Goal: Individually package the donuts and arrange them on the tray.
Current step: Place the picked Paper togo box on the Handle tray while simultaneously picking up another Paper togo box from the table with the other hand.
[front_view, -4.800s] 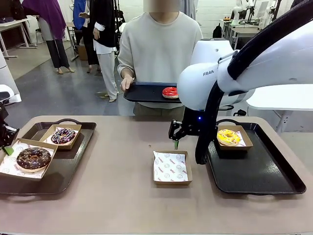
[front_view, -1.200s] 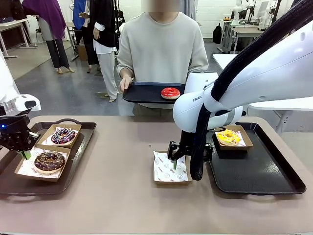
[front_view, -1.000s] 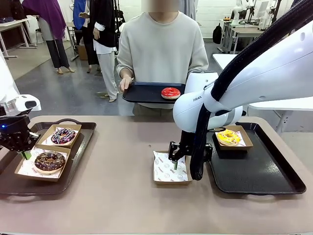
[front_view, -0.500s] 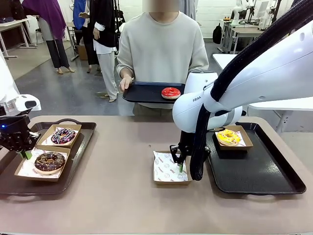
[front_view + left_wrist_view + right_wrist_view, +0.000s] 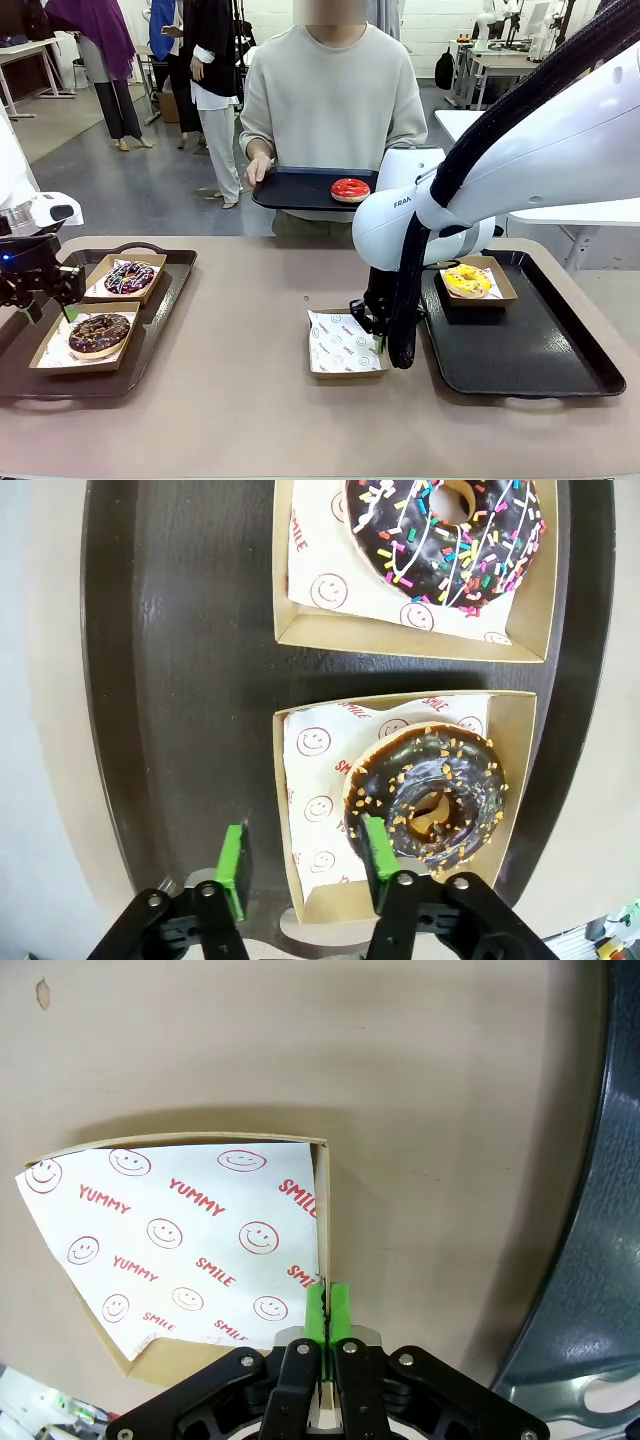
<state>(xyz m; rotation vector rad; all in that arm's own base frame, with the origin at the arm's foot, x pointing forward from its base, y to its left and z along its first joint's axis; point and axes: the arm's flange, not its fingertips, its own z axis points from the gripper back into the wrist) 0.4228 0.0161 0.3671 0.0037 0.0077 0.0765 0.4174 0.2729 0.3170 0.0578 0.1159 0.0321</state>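
Three donuts boxed on trays; red donut [image 5: 349,189] awaits; right gripper [image 5: 326,1312] pinches empty box [image 5: 322,1190], left gripper [image 5: 303,856] released.

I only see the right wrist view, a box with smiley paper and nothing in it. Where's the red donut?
Observer: The red donut sits on a small dark tray held by the person, across the table from your empty box.
Operator: Is the yellow one boxed?
Observer: Yes, the yellow donut lies in a box on the right tray.
Operator: What's the other gripper doing?
Observer: The left gripper is open, straddling a wall of the chocolate donut's box.
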